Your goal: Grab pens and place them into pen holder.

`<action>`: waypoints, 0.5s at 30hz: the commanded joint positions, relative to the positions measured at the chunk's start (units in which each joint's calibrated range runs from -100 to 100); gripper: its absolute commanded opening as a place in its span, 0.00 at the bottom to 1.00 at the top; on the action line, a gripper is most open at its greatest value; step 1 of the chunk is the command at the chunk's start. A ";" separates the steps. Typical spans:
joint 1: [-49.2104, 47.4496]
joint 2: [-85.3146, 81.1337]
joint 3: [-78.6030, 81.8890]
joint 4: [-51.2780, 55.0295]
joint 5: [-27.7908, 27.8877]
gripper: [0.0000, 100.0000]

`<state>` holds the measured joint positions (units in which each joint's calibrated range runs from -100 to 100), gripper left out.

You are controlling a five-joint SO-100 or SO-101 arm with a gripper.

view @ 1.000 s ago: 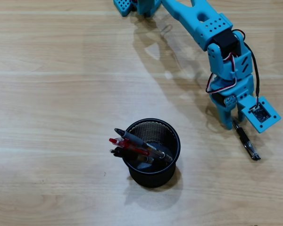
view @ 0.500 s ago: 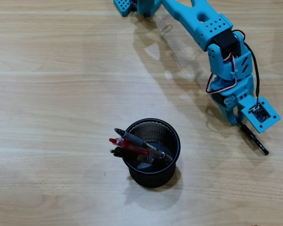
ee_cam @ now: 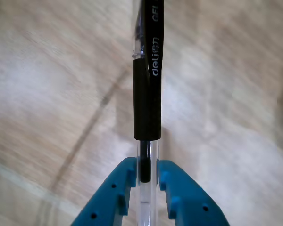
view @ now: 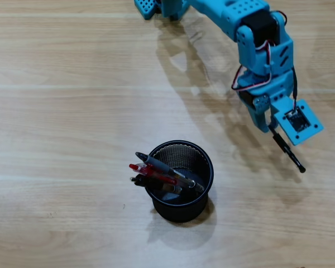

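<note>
My blue gripper is shut on a clear pen with a black grip, which sticks out from the jaws toward the lower right in the overhead view, above the table. In the wrist view the two blue fingers pinch the pen's clear barrel, and its black sleeve reads "deli". The pen holder, a black wire-mesh cup, stands left of and below the gripper. Three pens lean in it with their ends over the left rim: one grey, one red, one black.
The blue arm reaches in from the top edge, where its base sits. A light wooden table spreads around. The wrist camera mount juts out beside the gripper.
The gripper has closed on the pen that lay on the table, lifted it, and moved up and slightly left in the overhead view. The pen now hangs off the table.
</note>
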<state>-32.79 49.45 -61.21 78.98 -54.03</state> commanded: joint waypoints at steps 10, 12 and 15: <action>4.24 -26.56 4.56 14.65 3.10 0.02; 4.60 -32.52 12.67 11.21 3.05 0.02; 5.60 -38.40 24.84 1.74 3.15 0.02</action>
<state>-29.09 22.31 -49.93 90.40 -51.22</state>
